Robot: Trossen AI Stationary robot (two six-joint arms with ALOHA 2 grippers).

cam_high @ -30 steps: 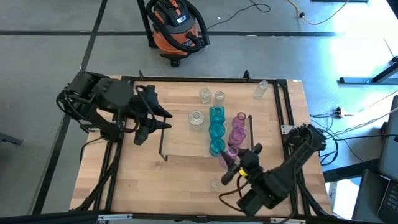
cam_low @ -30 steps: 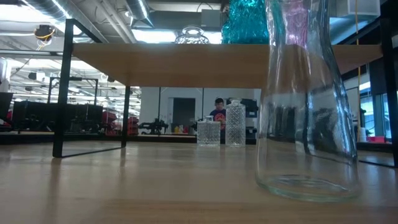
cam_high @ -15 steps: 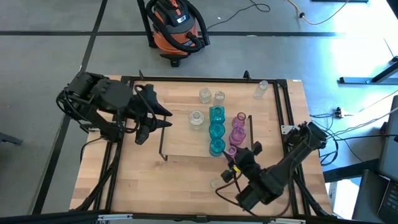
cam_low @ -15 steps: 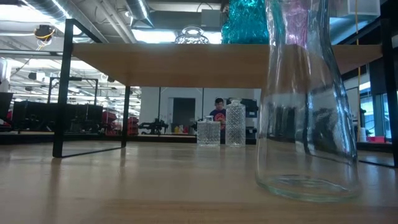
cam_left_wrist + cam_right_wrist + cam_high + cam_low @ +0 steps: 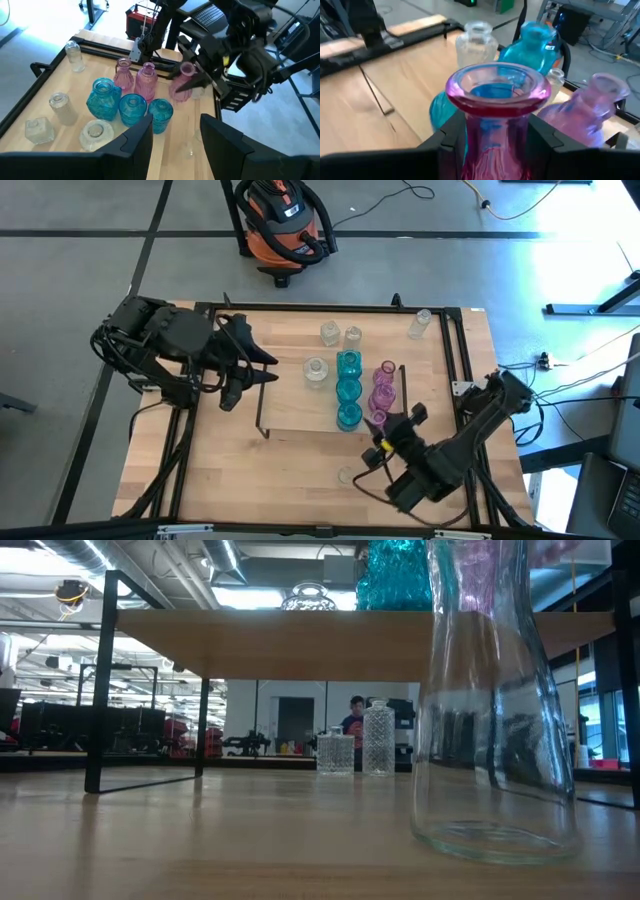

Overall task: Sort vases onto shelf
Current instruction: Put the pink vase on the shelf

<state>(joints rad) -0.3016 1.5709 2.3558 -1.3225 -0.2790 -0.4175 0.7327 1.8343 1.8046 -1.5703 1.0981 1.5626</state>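
Observation:
The shelf (image 5: pixel 290 405) stands mid-table and carries one clear vase (image 5: pixel 316 370), three teal vases (image 5: pixel 348 390) in a row and two pink vases (image 5: pixel 383 382). My right gripper (image 5: pixel 385 432) is shut on a third pink vase (image 5: pixel 377 419) at the near end of the pink row, over the shelf's near right corner. Whether its base touches the board does not show. My left gripper (image 5: pixel 175 145) hangs open, with nothing between its fingers, above the table's left part, off the shelf's left end. My right gripper pinches the pink vase's neck (image 5: pixel 495 135), just below the flared rim (image 5: pixel 497 82), between its two fingers (image 5: pixel 452 137). The fingers come from the table's near right side, slanting down. The vase stands nearly upright, mouth up.
Three clear vases (image 5: pixel 329 333) (image 5: pixel 352 337) (image 5: pixel 421 323) stand on the table behind the shelf, and one more clear vase (image 5: pixel 346 475) in front of it, large in the low view (image 5: pixel 495 700). A black rail (image 5: pixel 455 360) edges the table. A person (image 5: pixel 352 715) is far off in the room.
My right gripper has lowered the pink vase a short way and has rolled its wrist somewhat on the way.

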